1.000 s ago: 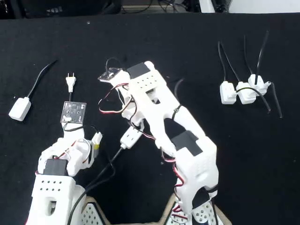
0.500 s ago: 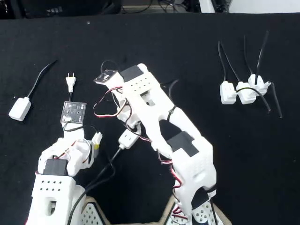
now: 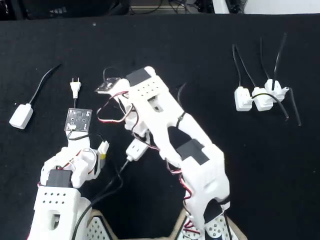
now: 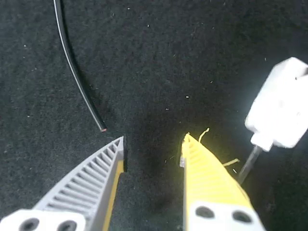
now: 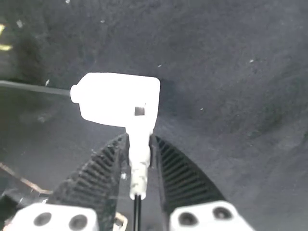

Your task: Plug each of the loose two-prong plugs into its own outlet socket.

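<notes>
My right gripper point(image 5: 139, 139) is shut on the stem of a white two-prong plug point(image 5: 139, 144) that is seated in a white socket point(image 5: 118, 98). From above, that socket point(image 3: 136, 148) peeks out under the right arm point(image 3: 150, 100) at the table's middle, its black cable running toward the front. My left gripper point(image 4: 153, 139) stands open just above the cloth with nothing between its fingers; the same socket point(image 4: 279, 110) lies beside its yellow finger. A loose plug point(image 3: 75, 88) lies at the left, prongs pointing away, and an empty white socket point(image 3: 21, 116) lies farther left.
Three white sockets point(image 3: 260, 97) with cables in them sit together at the far right. A thin black cable end point(image 4: 79, 82) lies on the black cloth near my left gripper. The left arm's base point(image 3: 55, 200) stands at the front left.
The right arm has swung a little to the left, and the socket under it has slid left and slightly toward the front. The left arm has not moved.
</notes>
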Motion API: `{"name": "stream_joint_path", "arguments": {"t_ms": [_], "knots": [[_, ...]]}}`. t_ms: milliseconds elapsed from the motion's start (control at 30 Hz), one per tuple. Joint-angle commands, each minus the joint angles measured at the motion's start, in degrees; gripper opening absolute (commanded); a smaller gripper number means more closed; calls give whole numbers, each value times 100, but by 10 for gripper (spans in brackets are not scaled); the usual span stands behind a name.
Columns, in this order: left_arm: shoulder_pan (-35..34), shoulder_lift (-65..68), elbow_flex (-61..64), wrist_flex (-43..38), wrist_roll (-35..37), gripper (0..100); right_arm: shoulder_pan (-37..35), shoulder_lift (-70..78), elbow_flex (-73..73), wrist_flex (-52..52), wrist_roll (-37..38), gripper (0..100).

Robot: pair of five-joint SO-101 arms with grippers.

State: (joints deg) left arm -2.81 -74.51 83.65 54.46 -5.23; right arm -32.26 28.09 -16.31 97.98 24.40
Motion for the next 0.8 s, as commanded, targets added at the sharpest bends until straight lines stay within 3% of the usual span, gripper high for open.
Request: {"name": "stream_joint_path", "arguments": {"t_ms": [0, 767], "knots": [[-48, -62, -356, 26, -9, 198, -132, -92, -629, 316, 35, 10], [-48, -62, -356, 26, -9, 198, 202, 110, -110, 316, 9, 10]]}}
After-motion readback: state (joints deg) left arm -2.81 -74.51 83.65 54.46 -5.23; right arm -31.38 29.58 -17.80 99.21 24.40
